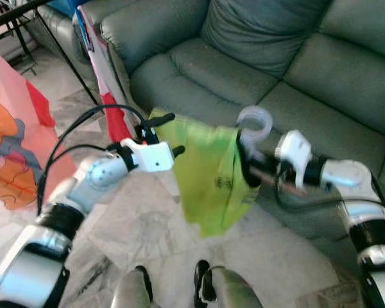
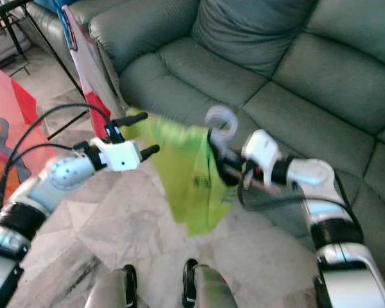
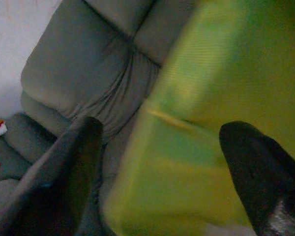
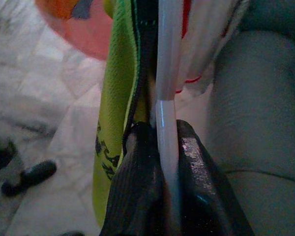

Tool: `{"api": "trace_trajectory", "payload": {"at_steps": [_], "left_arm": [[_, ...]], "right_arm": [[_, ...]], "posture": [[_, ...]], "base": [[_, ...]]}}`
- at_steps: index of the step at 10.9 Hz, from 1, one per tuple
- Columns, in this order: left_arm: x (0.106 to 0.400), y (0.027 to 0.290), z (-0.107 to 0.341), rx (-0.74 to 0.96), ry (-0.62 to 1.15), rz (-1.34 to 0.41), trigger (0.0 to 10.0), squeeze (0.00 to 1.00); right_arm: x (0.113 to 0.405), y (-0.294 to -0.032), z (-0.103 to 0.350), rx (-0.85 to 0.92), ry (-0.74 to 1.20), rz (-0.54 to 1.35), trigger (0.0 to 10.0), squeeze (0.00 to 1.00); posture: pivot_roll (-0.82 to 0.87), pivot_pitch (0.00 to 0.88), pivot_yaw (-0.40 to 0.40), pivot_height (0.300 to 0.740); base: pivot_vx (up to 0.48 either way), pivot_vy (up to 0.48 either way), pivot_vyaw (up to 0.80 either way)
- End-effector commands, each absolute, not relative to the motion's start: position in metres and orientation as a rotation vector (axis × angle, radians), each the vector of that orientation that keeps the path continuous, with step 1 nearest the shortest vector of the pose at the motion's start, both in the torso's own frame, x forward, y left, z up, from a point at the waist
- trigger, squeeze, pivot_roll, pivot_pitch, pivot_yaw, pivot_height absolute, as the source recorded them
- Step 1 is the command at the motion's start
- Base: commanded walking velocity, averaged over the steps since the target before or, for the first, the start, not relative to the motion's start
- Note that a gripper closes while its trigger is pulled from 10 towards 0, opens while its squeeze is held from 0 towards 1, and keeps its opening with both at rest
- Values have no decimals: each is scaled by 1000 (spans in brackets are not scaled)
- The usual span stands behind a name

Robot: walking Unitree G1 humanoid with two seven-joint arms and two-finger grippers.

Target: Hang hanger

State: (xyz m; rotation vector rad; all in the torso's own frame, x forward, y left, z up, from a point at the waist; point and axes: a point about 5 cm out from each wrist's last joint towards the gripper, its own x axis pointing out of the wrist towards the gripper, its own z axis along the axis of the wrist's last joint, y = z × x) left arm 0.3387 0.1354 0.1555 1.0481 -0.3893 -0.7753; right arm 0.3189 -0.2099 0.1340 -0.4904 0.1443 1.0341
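Observation:
A lime-green garment (image 1: 208, 173) hangs on a pale plastic hanger whose hook (image 1: 255, 123) curls up at its right end. My right gripper (image 1: 247, 163) is shut on the hanger (image 4: 167, 73) just below the hook, with the green cloth beside its fingers. My left gripper (image 1: 173, 133) is open at the garment's left end, and in the left wrist view the garment (image 3: 226, 73) lies blurred just beyond its two fingers (image 3: 78, 162). Only my right arm holds the load in the air above the floor, in front of the sofa.
A grey-green sofa (image 1: 244, 58) spans the back and right. At the upper left, a black drying rack (image 1: 13, 13) carries a pink-orange cloth (image 1: 13, 147) and a white-red cloth (image 1: 106, 77). Pale marble floor (image 1: 135, 224) lies below, with my feet at the bottom edge.

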Motion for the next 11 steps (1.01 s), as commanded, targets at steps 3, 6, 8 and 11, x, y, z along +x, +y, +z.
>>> {"api": "trace_trajectory", "payload": {"at_steps": [3, 6, 8, 11], "left_arm": [[340, 138, 150, 1099, -372, -814, 10000, 1000], [338, 141, 136, 1112, -263, -936, 4980, 0], [345, 145, 135, 1143, -200, -923, 0, 0], [355, 147, 139, 1196, -154, -901, 0, 0]], "right_arm": [[321, -205, 143, -710, 53, 1056, 10000, 0], [326, -203, 152, -836, -30, 1002, 10000, 0], [328, -200, 153, -877, -62, 991, 10000, 0], [326, -197, 145, -906, -64, 1000, 10000, 0]], "posture": [[-102, 193, -30, 740], [-101, 189, -29, 740], [-101, 189, -29, 740], [-104, 182, -29, 740]], "base": [[0, 0, 0], [0, 0, 0], [0, 0, 0], [0, 0, 0]]}}
